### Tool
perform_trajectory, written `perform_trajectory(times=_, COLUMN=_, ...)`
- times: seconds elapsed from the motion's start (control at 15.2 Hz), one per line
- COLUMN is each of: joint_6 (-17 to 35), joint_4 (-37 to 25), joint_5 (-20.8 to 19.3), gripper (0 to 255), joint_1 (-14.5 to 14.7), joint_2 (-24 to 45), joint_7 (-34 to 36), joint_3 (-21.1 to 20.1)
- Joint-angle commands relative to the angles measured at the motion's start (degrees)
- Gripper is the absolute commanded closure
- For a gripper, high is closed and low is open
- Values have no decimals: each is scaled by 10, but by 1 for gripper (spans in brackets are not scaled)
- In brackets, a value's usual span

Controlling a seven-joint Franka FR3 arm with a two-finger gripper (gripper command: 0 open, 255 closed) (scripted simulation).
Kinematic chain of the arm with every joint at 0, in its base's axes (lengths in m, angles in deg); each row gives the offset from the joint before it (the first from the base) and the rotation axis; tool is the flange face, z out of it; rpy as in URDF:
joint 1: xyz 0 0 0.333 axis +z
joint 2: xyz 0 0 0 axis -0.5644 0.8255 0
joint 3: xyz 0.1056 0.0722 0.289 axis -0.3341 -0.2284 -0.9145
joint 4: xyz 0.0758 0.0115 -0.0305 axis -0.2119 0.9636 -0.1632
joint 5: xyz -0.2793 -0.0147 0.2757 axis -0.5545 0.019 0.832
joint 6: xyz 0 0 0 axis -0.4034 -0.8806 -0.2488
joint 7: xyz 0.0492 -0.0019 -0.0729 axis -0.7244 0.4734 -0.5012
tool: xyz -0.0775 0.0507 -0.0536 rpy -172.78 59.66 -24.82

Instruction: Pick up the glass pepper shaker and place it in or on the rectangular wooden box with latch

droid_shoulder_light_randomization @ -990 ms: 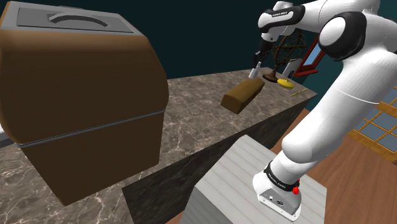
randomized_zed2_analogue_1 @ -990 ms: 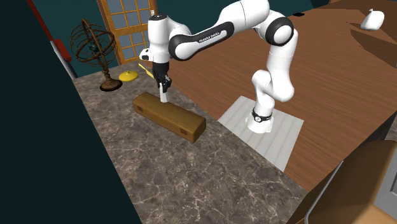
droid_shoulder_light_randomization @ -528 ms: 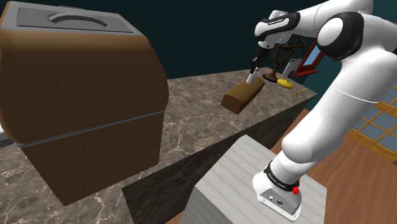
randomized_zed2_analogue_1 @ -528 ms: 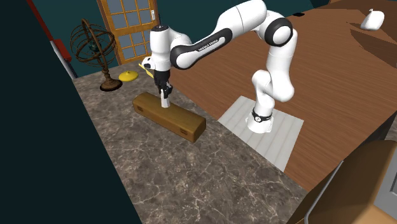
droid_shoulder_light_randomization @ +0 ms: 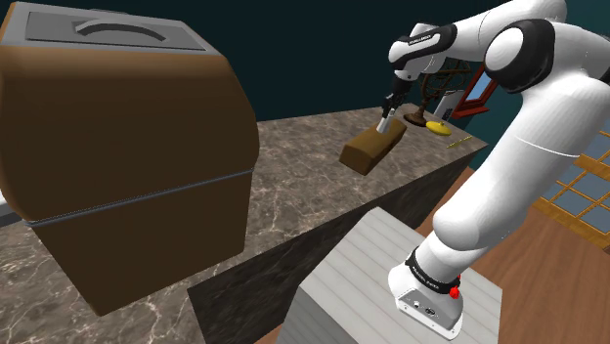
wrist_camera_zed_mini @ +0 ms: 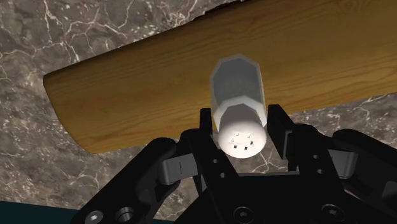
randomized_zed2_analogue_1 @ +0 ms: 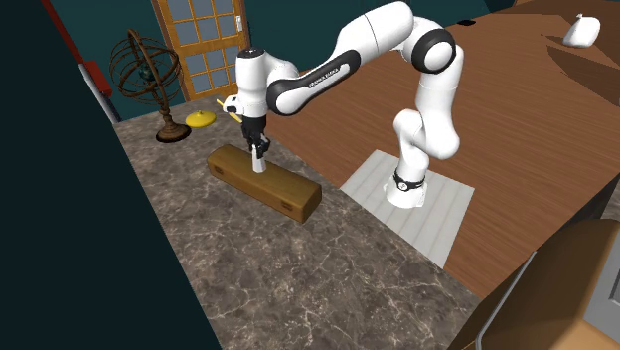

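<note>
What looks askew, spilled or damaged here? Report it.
Nothing stands out. The gripper clasps the pale pepper shaker over the wooden box, which lies flat and closed on the marbled counter. Nothing is spilled or damaged.

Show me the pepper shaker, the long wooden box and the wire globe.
pepper shaker [wrist_camera_zed_mini: 235, 95], wrist view, on its faceted side.
wooden box [randomized_zed2_analogue_1: 278, 184], second exterior view, on its top face.
wire globe [randomized_zed2_analogue_1: 146, 71], second exterior view, on its rings.

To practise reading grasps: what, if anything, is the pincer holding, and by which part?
The pincer holds the pepper shaker. Its two fingers clasp opposite sides of the holed cap end, and the body points toward the wooden box.
</note>
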Motion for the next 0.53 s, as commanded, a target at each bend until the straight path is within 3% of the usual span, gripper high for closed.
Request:
perform_trajectory(times=0.0, joint_6=0, joint_4=0, joint_5=0, gripper=255, joint_1=0, joint_2=0, joint_7=0, joint_3=0)
perform_trajectory(times=0.13, joint_6=0, joint_4=0, joint_5=0, gripper=255, joint_1=0, joint_2=0, joint_7=0, joint_3=0)
perform_trajectory(times=0.2, joint_6=0, joint_4=0, joint_5=0, gripper=0, joint_1=0, joint_2=0, joint_7=0, joint_3=0)
perform_trajectory(times=0.46, joint_6=0, joint_4=0, joint_5=0, gripper=0, joint_1=0, joint_2=0, joint_7=0, joint_3=0)
